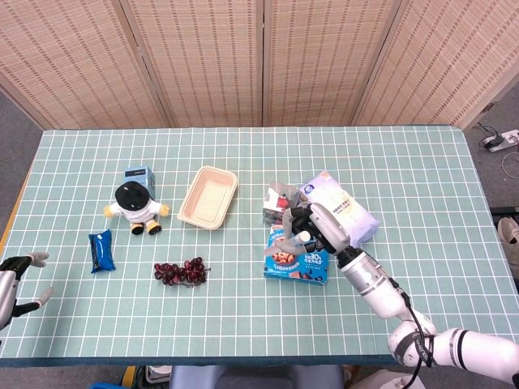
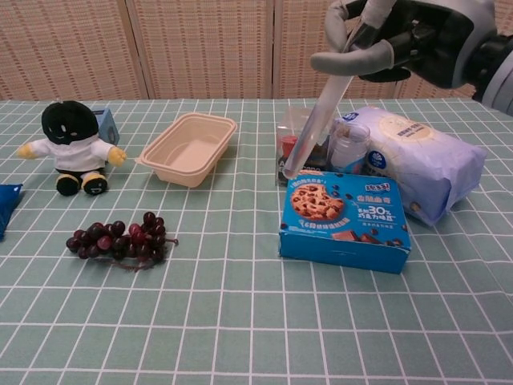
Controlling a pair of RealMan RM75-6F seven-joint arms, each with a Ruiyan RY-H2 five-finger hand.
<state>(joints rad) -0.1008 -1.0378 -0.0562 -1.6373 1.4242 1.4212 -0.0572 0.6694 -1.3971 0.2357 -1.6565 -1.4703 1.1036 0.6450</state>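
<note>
Tube (image 2: pixel 321 120) tilted, lower end leftward.

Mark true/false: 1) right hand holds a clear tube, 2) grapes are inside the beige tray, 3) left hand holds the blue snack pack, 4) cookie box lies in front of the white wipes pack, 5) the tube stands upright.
1) The right hand holds a clear tube: true.
2) The grapes are inside the beige tray: false, they lie on the tablecloth in front of it; the tray is empty.
3) The left hand holds the blue snack pack: false, it holds nothing, fingers apart.
4) The cookie box lies in front of the wipes pack: true.
5) The tube stands upright: false, it is tilted.
</note>
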